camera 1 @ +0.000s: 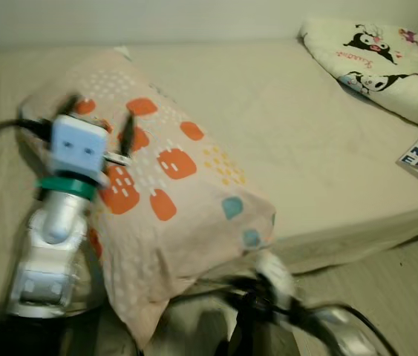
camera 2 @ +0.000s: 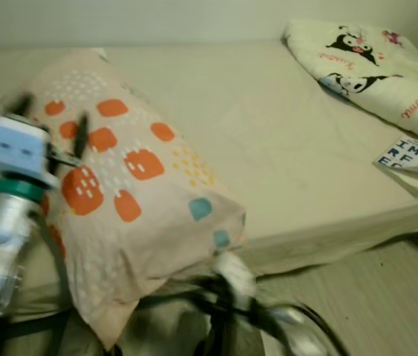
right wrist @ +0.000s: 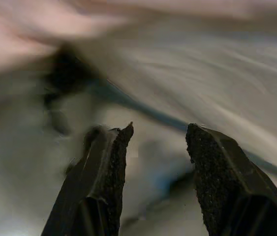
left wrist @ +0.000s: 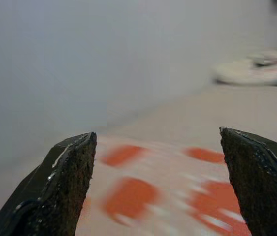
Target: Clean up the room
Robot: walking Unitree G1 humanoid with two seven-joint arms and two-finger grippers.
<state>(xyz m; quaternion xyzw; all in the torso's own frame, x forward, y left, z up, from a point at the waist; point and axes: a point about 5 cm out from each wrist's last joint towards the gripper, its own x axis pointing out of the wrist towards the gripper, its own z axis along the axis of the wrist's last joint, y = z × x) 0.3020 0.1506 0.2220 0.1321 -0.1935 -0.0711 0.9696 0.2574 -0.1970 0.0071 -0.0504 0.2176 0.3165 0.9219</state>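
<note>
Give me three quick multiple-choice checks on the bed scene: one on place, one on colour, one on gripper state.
1. Where does the pillow lie?
A. hanging over the bed's near edge
B. flat on the floor
C. against the wall

2. Its biggest blotches are:
A. green
B. orange
C. black

3. The left gripper's fingers are:
A. shut on the pillow
B. open above the pillow
C. shut on a book

Answers: 1 A, its lower corner droops past the mattress edge. 2 B, orange patches dominate. 3 B, the left wrist view shows a wide gap.
</note>
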